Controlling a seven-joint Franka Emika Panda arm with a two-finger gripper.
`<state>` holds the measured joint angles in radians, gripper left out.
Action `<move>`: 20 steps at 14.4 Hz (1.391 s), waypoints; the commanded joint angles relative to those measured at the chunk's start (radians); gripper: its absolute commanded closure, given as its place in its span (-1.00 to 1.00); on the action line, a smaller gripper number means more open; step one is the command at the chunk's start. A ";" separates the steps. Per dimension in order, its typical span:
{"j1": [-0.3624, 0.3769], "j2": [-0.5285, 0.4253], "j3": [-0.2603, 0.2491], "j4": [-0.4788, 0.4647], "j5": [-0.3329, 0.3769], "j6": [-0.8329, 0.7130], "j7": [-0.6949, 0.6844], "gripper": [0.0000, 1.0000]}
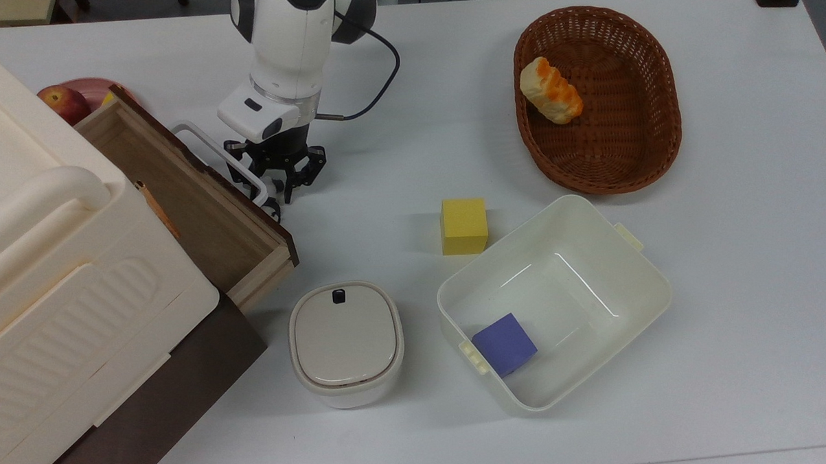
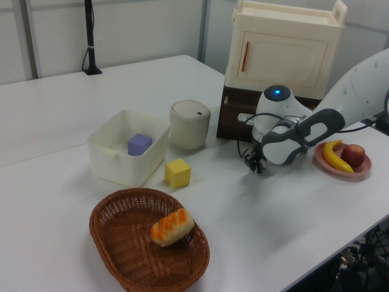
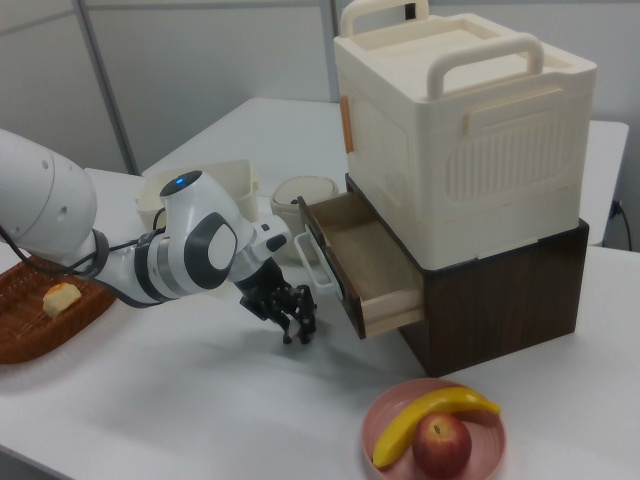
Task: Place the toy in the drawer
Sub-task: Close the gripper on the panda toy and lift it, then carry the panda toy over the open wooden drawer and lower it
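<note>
The toy [image 1: 272,209], a tiny black-and-white figurine, lies on the white table right beside the drawer's front. The drawer [image 1: 199,205] is pulled out from under the cream cabinet, light wood inside, with a dark front panel and a white loop handle [image 1: 204,146]. My gripper [image 1: 273,190] points down around the toy, close to the handle, its fingers apart with the toy between them. In the right view my gripper [image 3: 295,325] hangs low over the table in front of the open drawer [image 3: 365,262]. The left view has my gripper [image 2: 254,165] near the table.
A yellow cube [image 1: 464,226] sits mid-table beside a white tub [image 1: 635,300] holding a purple cube [image 1: 505,343]. A lidded cream pot [image 1: 346,343] stands near the drawer's corner. A wicker basket [image 1: 650,148] with bread is at the top view's right. A fruit plate [image 3: 385,420] is beyond the cabinet.
</note>
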<state>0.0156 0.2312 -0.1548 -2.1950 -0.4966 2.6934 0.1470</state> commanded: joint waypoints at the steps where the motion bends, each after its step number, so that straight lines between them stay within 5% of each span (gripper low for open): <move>1: 0.027 -0.036 -0.012 -0.011 -0.034 0.006 0.033 0.17; 10: 0.179 -0.176 -0.003 -0.020 -0.008 -0.228 0.040 0.34; 16: 0.165 -0.190 -0.018 0.202 0.169 -0.329 -0.038 0.35; 18: 0.145 -0.185 -0.037 0.340 0.370 -0.483 -0.227 0.35; 20: 0.147 -0.187 -0.074 0.421 0.461 -0.602 -0.322 0.35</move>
<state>0.1597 0.0389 -0.1805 -1.9146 -0.1763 2.2637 -0.0171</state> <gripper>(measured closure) 0.639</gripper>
